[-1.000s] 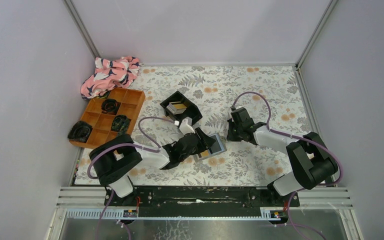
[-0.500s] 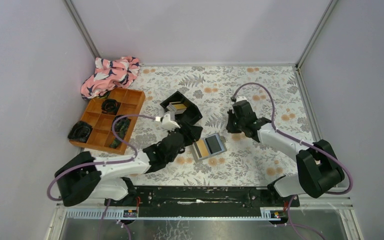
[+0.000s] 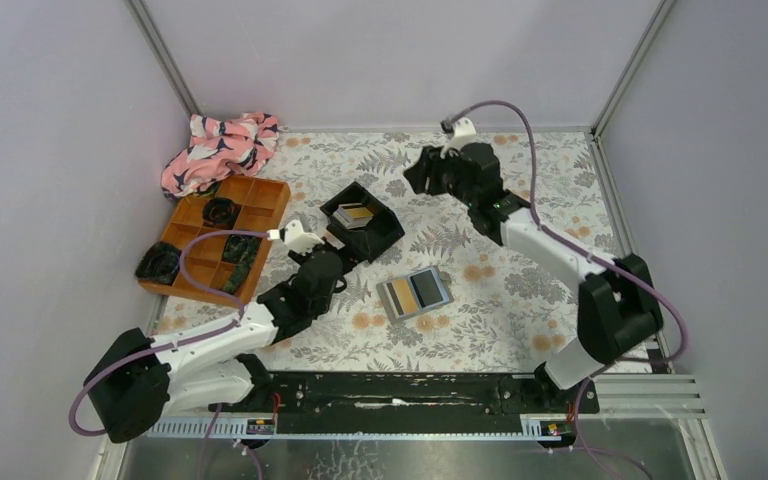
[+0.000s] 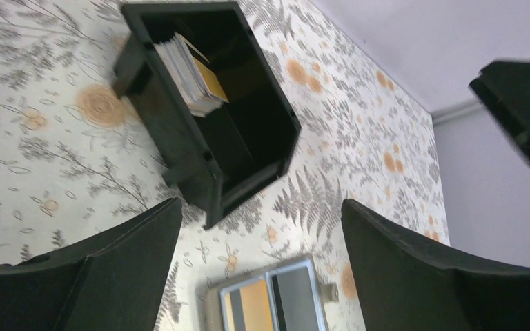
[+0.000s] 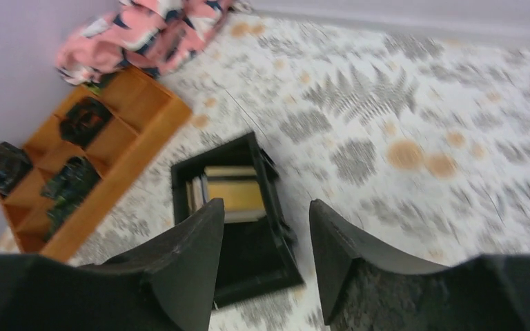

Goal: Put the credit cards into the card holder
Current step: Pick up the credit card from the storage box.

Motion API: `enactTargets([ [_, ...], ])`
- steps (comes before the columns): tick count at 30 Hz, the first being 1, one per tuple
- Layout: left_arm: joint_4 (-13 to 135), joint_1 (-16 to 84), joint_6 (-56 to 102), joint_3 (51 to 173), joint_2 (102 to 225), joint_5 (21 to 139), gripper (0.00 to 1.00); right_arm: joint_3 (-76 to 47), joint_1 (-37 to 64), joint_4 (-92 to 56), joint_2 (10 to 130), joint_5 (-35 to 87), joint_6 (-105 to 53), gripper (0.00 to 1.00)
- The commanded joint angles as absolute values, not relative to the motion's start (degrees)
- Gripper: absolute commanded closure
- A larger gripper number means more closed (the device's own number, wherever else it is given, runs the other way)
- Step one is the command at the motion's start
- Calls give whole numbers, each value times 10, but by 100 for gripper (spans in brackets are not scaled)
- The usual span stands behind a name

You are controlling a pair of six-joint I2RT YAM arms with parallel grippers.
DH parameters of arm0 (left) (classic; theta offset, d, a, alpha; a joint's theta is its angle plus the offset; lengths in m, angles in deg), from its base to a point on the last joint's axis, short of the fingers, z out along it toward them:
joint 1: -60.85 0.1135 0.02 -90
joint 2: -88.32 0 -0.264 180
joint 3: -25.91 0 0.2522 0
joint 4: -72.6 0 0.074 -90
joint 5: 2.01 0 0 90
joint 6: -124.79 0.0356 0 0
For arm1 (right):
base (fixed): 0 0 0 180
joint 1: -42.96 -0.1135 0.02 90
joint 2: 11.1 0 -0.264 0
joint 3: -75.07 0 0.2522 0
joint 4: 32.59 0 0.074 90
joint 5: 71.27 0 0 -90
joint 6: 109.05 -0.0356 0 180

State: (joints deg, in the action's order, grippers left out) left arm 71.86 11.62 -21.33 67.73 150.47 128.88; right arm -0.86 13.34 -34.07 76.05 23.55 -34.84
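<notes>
We saw our left claw [image 4: 261, 207] spread wide and empty near the black tray [image 4: 172, 117], where the credit cards [image 4: 190, 69] stood stacked. The right claw [image 5: 263, 212] gaped too, holding nothing. The card holder [image 3: 415, 293] lay open on the counter [image 3: 520, 290]; a second earlier the left claw had been right at it

- No text, label, brand, number or sign is readable in any view.
- Cards [image 4: 192, 67] in the tray [image 4: 172, 131]: any print is too small to read.

Orange tray [image 3: 264, 196], pink cloth [image 3: 218, 146], black tray [image 3: 389, 229]
</notes>
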Motion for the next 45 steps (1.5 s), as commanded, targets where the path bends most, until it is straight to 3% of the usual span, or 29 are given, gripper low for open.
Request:
enactTargets([
  [1, 686, 157, -208, 675, 1493, 1314, 4, -136, 129, -390, 859, 323, -340, 45],
  [3, 680, 173, -217, 669, 1494, 1311, 1, -186, 124, -372, 903, 338, -344, 45],
  [5, 680, 192, -222, 662, 1495, 1304, 0, -245, 108, -331, 938, 320, -318, 60],
  [8, 681, 211, -232, 652, 1496, 1294, 0, -324, 72, -249, 992, 282, -254, 64],
  [20, 707, 230, -263, 613, 1490, 1279, 7, -456, 12, -136, 1119, 255, -187, 60],
  [45, 749, 249, -270, 589, 1517, 1251, 9, -547, 15, -52, 1238, 314, -219, 48],
])
